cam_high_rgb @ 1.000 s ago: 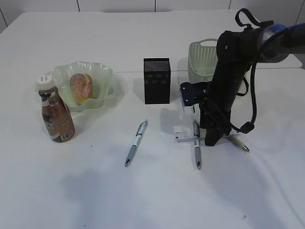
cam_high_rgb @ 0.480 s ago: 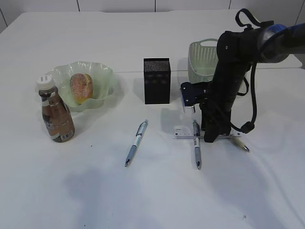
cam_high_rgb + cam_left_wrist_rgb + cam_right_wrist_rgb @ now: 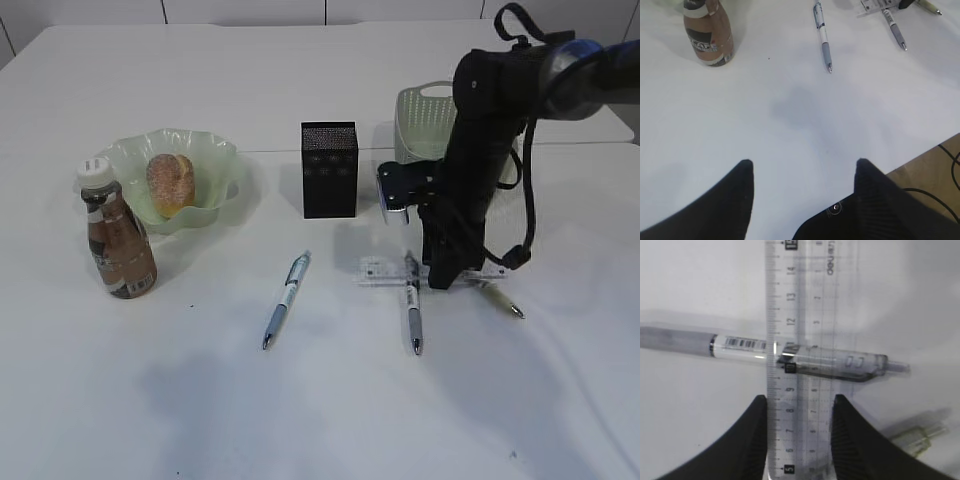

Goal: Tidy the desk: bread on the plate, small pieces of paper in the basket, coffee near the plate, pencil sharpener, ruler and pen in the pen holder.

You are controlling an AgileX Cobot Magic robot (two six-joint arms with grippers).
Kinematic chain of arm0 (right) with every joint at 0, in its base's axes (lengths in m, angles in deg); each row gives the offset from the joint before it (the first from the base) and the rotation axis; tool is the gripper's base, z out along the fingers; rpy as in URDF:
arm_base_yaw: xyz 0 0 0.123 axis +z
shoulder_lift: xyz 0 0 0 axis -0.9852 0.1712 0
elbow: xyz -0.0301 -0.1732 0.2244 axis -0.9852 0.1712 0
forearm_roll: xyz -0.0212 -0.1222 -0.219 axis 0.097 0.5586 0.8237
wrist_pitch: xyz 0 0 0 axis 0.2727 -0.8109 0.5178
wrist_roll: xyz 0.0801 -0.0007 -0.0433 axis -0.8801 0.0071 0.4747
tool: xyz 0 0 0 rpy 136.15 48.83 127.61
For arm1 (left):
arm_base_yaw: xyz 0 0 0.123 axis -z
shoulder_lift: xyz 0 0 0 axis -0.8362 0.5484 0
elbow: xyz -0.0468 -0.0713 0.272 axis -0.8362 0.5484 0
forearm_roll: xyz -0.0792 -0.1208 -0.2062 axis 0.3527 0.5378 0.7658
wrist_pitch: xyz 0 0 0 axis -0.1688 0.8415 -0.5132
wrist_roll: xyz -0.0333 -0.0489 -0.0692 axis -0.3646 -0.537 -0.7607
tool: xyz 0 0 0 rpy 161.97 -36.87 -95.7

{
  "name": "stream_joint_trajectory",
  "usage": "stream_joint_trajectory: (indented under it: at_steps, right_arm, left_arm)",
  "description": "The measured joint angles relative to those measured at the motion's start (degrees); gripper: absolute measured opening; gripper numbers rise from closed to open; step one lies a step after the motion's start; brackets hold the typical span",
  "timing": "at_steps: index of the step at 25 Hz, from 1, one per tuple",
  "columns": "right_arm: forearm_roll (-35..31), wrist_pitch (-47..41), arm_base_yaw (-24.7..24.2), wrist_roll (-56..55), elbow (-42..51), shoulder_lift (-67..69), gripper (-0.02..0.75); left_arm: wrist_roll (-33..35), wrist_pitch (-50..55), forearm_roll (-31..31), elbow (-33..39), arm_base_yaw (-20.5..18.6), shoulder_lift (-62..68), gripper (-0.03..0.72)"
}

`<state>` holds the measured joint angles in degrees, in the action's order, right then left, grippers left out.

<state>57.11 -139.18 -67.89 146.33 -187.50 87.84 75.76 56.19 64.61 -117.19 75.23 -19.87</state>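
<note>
My right gripper (image 3: 799,401) is shut on the clear ruler (image 3: 800,315), its two fingers pressed against the long edges. The ruler (image 3: 382,272) sticks out leftward from the gripper (image 3: 445,280), crossing just above a grey pen (image 3: 412,305). The bread (image 3: 170,183) lies in the wavy green plate (image 3: 222,158), and the coffee (image 3: 118,240) stands next to it. The black pen holder (image 3: 329,170) is mid-table, with the basket (image 3: 422,125) behind my right arm. My left gripper (image 3: 802,165) hangs open over bare desk. No pencil sharpener or paper pieces are in view.
A second pen (image 3: 287,298) lies in front of the pen holder. A third, greenish pen (image 3: 502,300) lies just right of the right gripper. The desk's near edge (image 3: 920,155) shows beside the left gripper.
The right gripper's fingers closed on the ruler and rose a little with it. The ruler's free end moved up and slightly left over the pen.
</note>
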Motion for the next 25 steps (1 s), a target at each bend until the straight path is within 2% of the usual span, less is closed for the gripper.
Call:
stream_joint_trajectory:
  at_steps: [5, 11, 15, 17, 19, 25]
  right_arm:
    - [0.04, -1.54, 0.0, -0.12, -4.56, 0.0, 0.303]
    - [-0.08, -2.04, 0.0, -6.16, -8.0, 0.0, 0.303]
    - [-0.56, -2.36, 0.0, -14.81, -10.97, 0.0, 0.303]
    - [-0.56, -2.36, 0.0, -14.81, -10.97, 0.0, 0.303]
    - [-0.76, -2.5, 0.0, -24.5, -14.67, 0.0, 0.303]
    - [-0.89, -2.73, 0.0, -35.42, -17.95, 0.0, 0.303]
  left_arm:
    - [0.0, -0.39, 0.37, 0.0, 0.0, 0.0, 0.448]
    - [0.0, -0.51, 0.92, 0.0, 0.0, 0.0, 0.448]
    - [0.0, -0.61, 1.64, 0.0, 0.0, 0.0, 0.448]
    - [0.0, -0.63, 2.19, 0.0, 0.0, 0.0, 0.448]
    - [0.0, -0.84, 2.94, 0.0, 0.0, 0.0, 0.448]
    - [0.0, -1.05, 3.45, 0.0, 0.0, 0.0, 0.448]
